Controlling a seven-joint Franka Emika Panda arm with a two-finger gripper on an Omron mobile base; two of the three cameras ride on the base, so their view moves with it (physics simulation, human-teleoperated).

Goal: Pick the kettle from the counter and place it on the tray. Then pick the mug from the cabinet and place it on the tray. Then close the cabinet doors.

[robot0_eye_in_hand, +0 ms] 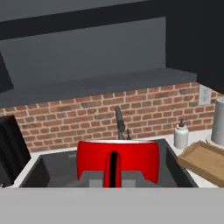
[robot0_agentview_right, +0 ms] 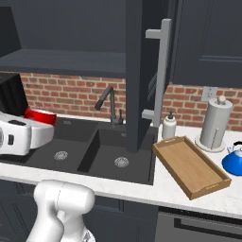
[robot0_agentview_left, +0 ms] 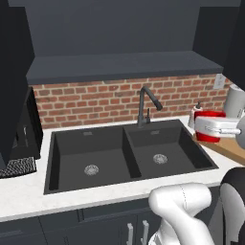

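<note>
In the left base view we see the gripper (robot0_agentview_left: 209,128) pinching the red mug (robot0_agentview_left: 209,129) just right of the black sink (robot0_agentview_left: 127,155), visually overlapping the tray's (robot0_agentview_left: 228,147) far left end. In the right base view the mug (robot0_agentview_right: 39,116) hangs over the sink's left basin, while the kettle (robot0_agentview_right: 235,160) sits right of the tray (robot0_agentview_right: 191,165), which is bare. In the hand view the mug (robot0_eye_in_hand: 117,160) is before the faucet (robot0_eye_in_hand: 119,122), above the sink.
</note>
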